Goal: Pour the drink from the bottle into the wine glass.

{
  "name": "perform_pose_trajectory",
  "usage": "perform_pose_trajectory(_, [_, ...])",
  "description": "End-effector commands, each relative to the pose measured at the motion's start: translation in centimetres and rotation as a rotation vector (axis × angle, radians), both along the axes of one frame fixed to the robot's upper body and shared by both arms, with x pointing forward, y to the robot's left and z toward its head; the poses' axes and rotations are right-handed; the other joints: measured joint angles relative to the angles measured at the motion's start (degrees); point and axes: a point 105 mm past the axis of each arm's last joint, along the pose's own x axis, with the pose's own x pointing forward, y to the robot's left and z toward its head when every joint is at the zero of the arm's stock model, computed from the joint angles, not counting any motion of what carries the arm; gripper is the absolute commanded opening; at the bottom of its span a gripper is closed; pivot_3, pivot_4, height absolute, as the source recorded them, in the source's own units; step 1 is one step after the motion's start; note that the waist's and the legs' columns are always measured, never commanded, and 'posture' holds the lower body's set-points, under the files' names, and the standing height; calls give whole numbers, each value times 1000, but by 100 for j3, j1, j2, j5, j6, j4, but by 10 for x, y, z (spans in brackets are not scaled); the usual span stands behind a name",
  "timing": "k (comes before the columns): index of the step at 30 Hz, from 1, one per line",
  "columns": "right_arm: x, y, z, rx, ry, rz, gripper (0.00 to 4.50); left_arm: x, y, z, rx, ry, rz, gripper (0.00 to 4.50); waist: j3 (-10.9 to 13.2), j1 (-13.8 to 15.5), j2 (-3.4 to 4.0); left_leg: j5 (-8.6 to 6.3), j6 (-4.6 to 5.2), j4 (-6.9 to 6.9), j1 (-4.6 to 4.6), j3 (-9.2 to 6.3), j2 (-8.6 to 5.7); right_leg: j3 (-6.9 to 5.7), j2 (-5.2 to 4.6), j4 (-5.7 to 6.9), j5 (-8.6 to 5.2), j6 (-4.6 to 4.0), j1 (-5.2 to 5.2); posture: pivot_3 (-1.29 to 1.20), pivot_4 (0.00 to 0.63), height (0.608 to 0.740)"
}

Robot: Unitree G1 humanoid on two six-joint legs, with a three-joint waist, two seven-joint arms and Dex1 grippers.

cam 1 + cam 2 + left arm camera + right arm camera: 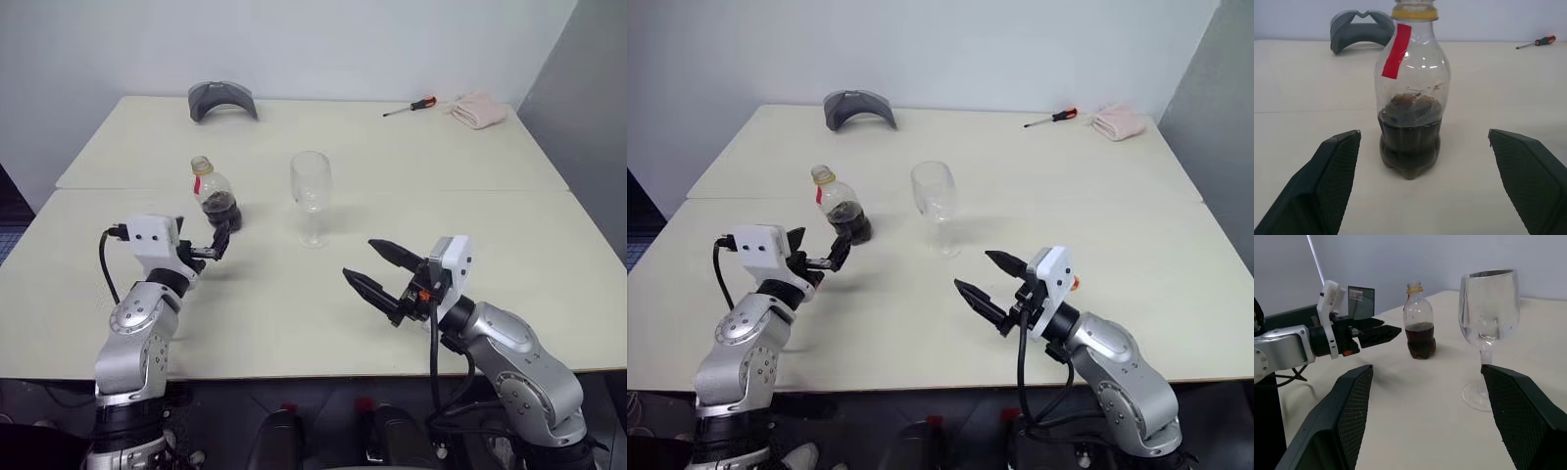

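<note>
The bottle (214,192) stands upright on the table, left of centre. It is clear plastic with a red strip (1397,51) and yellow at the neck. The dark brown drink (1410,139) fills its lower part. The empty wine glass (311,194) stands upright to the bottle's right. My left gripper (213,244) is open and level, just short of the bottle and apart from it, with a finger (1327,181) to either side in the left wrist view. My right gripper (360,258) is open and empty, nearer than the glass and to its right, pointing left toward glass (1488,313) and bottle (1419,328).
At the far edge lie a grey curved object (222,100), a red-handled screwdriver (411,106) and a pink cloth (478,110). A seam (441,190) runs across where two tabletops meet. The table's near edge (323,376) is close below both arms.
</note>
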Motion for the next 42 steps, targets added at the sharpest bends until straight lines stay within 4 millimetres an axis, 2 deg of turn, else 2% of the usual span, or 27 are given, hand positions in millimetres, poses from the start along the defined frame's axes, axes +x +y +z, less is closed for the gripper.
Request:
perform_pose_trajectory(1, [-6,4,14,18,-48,23,3750,3,3,16,28,-62,3,4500,0,0,0,0,0,0,0,0,0,0,0,0,0,0,0,0,150,740])
perform_pose_trajectory(7, [-2,8,17,4,-41,32,3750,12,12,17,42,-58,9,4500,0,-3,-1,0,0,0,0,-1,1,-2,0,1,0,0,-1,0,150,740])
perform_pose_trajectory(14, [6,11,24,9,-28,22,3750,24,7,15,26,-37,-67,4500,-1,-4,-2,0,0,1,0,1,0,-2,0,2,0,0,0,0,150,740])
perform_pose_trajectory(27, [7,13,28,19,-26,15,3750,44,15,18,59,-47,-67,4500,-3,-6,-5,0,0,1,-1,2,0,-4,0,3,0,0,0,0,150,740])
perform_pose_trajectory(42, [9,14,29,20,-29,2,3750,71,8,18,70,-31,-138,4500,-5,-10,-8,1,0,3,-1,5,-1,-6,1,5,0,0,0,0,150,740])
